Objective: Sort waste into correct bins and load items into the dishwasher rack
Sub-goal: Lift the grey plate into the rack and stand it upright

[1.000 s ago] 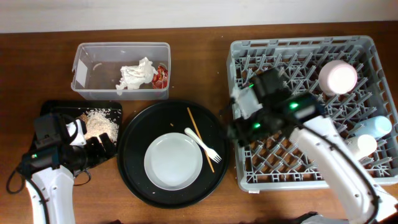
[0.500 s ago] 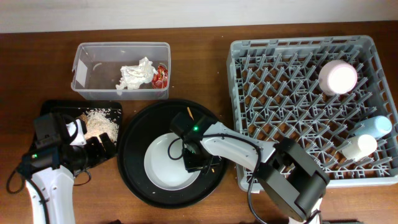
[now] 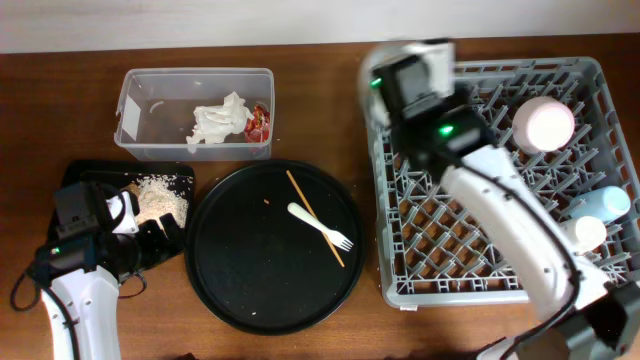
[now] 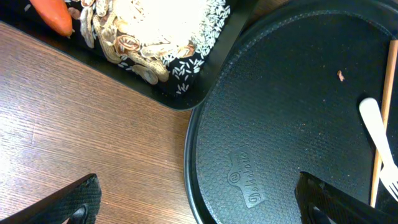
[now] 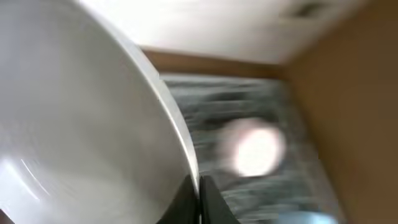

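Plate [image 5: 81, 124] fills the left of the right-wrist view, tilted. The right tool [image 5: 200, 202] is pinching its rim. The overhead view is blurred, with that arm over the upper left corner of the dishwasher rack [image 3: 600, 70].

We judge the plate stiff, smooth, probably slippery and breakable. An edge hold may let it swing, so bite deep on the rim.

Left tool [image 4: 199, 202] is spread and empty, low over the bench [image 4: 74, 137]. Fork [image 3: 320, 226] lies on the round tray [image 3: 230, 290].

One rack [image 3: 430, 260], one bowl [image 3: 543, 123], one fork [image 3: 320, 227], one plate [image 5: 81, 124], two cups [image 3: 582, 235] [image 3: 610, 203], two bins [image 3: 150, 125] [image 3: 85, 172]
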